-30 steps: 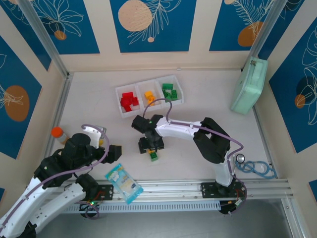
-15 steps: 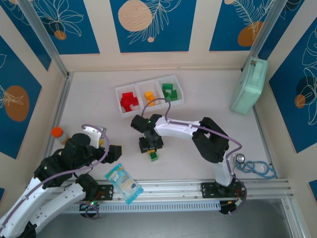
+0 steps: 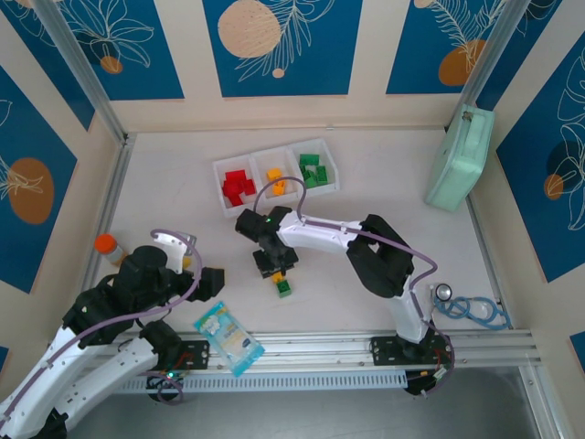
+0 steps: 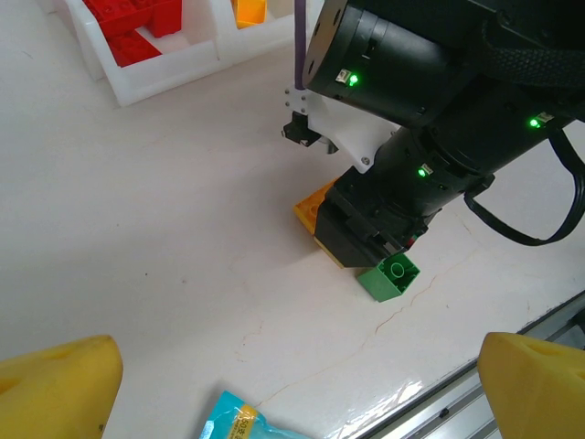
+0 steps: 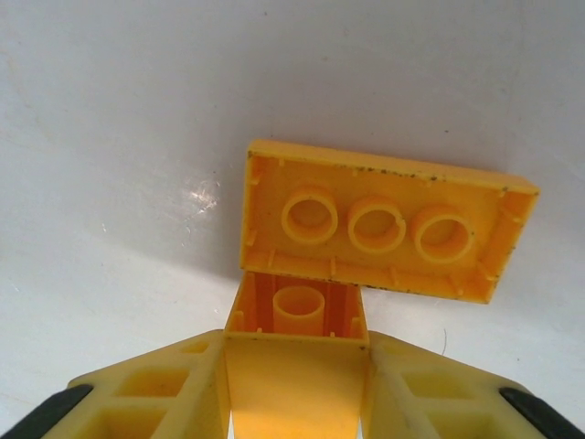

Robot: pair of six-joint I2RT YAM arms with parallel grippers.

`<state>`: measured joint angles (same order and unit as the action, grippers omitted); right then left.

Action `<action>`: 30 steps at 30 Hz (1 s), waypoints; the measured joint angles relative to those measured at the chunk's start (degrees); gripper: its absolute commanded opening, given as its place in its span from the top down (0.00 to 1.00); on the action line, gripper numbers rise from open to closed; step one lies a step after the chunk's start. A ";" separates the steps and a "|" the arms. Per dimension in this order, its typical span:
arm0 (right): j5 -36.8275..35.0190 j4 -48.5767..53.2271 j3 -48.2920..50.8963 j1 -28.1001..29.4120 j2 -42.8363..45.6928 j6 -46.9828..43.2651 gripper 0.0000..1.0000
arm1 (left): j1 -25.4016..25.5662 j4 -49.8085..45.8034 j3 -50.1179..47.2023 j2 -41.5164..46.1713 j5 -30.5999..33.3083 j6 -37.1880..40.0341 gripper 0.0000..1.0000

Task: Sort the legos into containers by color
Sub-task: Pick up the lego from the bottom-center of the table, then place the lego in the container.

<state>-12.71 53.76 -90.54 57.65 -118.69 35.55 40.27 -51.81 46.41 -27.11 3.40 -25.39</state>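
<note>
- On the right gripper (image 5: 297, 357): jaws drawn narrow onto a small yellow brick (image 5: 297, 311), one finger against each side, hollow underside showing.
- Touching that brick's far edge: a larger yellow brick (image 5: 384, 229), underside up on the table (image 3: 366, 165); joined or only touching, cannot tell.
- Just beside the gripper, toward the near edge: a green brick (image 4: 388, 277).
- Toward the far edge, left of middle: the white tray (image 3: 219, 174), with red legos (image 3: 238, 187) left, orange legos (image 3: 275, 176) middle, green legos (image 3: 313, 170) right.
- On the left gripper (image 4: 297, 389): jaws spread wide, holding nothing, by the near-left corner.
- At the near edge beside it: a snack packet (image 3: 228, 338).
</note>
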 measured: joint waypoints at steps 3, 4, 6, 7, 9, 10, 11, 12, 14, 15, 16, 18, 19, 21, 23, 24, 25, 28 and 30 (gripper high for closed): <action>-0.66 1.11 -1.11 0.35 -0.70 -0.76 0.63 | 0.00 0.00 0.00 0.00 0.00 0.00 0.01; -0.83 1.33 -1.31 0.42 -0.81 -0.92 0.63 | 0.00 0.00 0.00 0.00 0.00 0.00 0.01; -1.07 1.42 -1.40 0.48 -0.81 -1.31 0.66 | 0.00 -0.02 0.00 -0.04 0.00 0.00 0.01; -1.09 1.46 -1.42 0.48 -0.81 -1.51 0.67 | 0.00 0.00 0.00 -0.07 0.00 0.00 0.01; -1.27 1.75 -1.70 0.48 -0.85 -1.95 0.69 | 0.00 -0.02 0.00 -0.11 0.00 0.00 0.01; -1.36 1.86 -1.73 0.48 -0.85 -2.14 0.70 | 0.00 -0.02 0.00 -0.11 0.00 0.00 0.00; -1.51 2.21 -1.88 0.48 -0.87 -2.38 0.70 | 0.00 0.00 0.00 -0.11 0.00 0.00 0.01; -1.68 2.51 -2.03 0.48 -0.90 -2.58 0.71 | 0.00 -0.02 0.00 -0.11 0.00 0.00 0.01; -1.95 3.02 -2.45 0.46 -0.90 -2.75 0.71 | 0.00 -0.02 0.00 -0.11 0.00 0.00 0.01; -1.97 3.34 -2.80 0.46 -0.90 -2.84 0.71 | 0.00 -0.02 0.00 -0.11 0.00 0.00 0.01; -2.01 3.56 -3.13 0.46 -0.90 -3.04 0.71 | 0.00 0.00 0.00 -0.11 0.02 0.00 0.01; -1.97 4.22 -4.00 0.28 -0.81 -3.50 0.71 | 0.00 -0.02 0.00 -0.11 0.02 0.00 0.01; -1.95 4.44 -4.35 0.07 -0.63 -3.74 0.71 | 0.00 -0.02 0.00 -0.11 0.02 0.00 0.01; -1.88 5.03 -5.07 -0.28 0.26 -4.33 0.71 | 0.00 -0.02 0.00 -0.11 0.02 0.00 0.01; -1.92 5.95 -6.27 -1.01 1.73 -5.03 0.71 | 0.00 -0.02 0.00 -0.11 0.02 0.00 0.01; -1.92 6.34 -7.34 -1.64 2.62 -5.46 0.71 | 0.00 0.00 0.00 -0.11 0.02 0.00 0.01; -1.99 6.54 -8.24 -2.27 3.28 -5.84 0.71 | 0.00 -0.02 0.00 -0.11 0.02 0.00 0.01; -2.25 6.91 -12.28 -5.53 5.68 -7.34 0.72 | 0.00 -0.02 0.00 -0.11 0.02 0.00 0.01; -2.16 6.95 -16.20 -8.35 6.25 -8.59 0.72 | 0.00 -0.02 0.00 -0.11 0.02 0.00 0.01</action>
<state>-14.87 60.71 -106.74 49.30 -112.44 26.96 40.27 -51.83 46.41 -27.22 3.42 -25.39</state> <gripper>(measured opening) 0.296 0.994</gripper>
